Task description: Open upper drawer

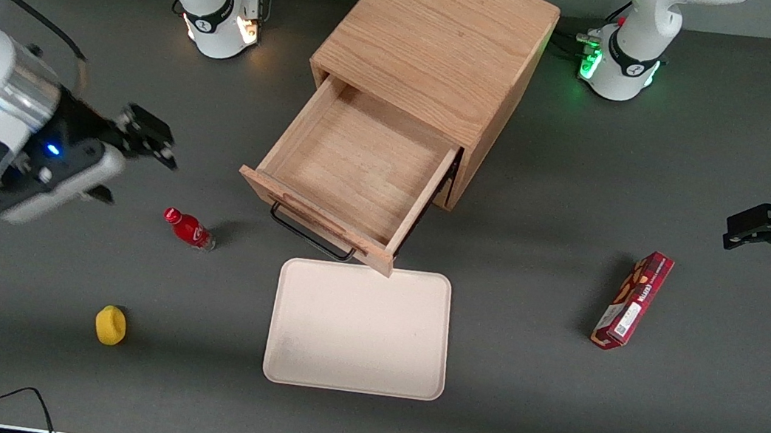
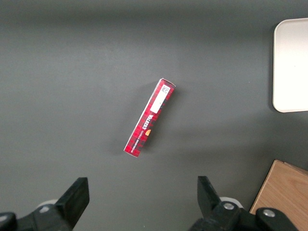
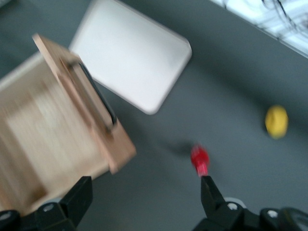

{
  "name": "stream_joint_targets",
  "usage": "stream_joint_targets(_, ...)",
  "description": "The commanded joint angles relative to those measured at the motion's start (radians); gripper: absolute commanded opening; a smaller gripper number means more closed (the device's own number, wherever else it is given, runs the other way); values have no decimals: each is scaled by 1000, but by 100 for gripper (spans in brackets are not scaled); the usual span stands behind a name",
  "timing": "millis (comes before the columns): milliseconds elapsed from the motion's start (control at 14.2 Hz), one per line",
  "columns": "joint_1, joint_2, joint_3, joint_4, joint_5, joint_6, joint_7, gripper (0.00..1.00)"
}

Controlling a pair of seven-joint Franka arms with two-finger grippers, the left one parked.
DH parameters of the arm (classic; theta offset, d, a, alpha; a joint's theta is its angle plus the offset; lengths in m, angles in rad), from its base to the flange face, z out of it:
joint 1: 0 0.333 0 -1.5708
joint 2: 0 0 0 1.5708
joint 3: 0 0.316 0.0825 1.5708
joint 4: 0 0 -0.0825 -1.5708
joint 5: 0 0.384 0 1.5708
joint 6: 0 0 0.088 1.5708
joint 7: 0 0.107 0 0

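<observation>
The upper drawer [image 1: 354,175] of the light oak cabinet [image 1: 446,38] stands pulled far out, its inside bare, its black bar handle [image 1: 312,237] facing the front camera. In the right wrist view the drawer [image 3: 53,139] and its handle [image 3: 98,94] show too. My gripper [image 1: 146,140] hangs open and empty above the table toward the working arm's end, well apart from the drawer, higher than the red bottle [image 1: 189,229]. Its fingers [image 3: 79,197] stand wide apart with nothing between them. The lower drawer is hidden under the open one.
A white tray [image 1: 359,329] lies just in front of the open drawer. A small red bottle lies beside the drawer front, a yellow object [image 1: 110,324] nearer the front camera. A red box [image 1: 633,300] lies toward the parked arm's end.
</observation>
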State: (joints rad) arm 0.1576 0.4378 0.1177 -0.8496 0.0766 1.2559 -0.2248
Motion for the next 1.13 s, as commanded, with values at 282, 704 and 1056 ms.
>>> stream_joint_targets(282,0,-314,-142,-441,-81,-76,209,100)
stream_joint_targets(704,-20,-705,-199,-1050,-83,332,231,100)
stream_joint_targets(1056,-21,-660,-220,-979,-86,320,309,100)
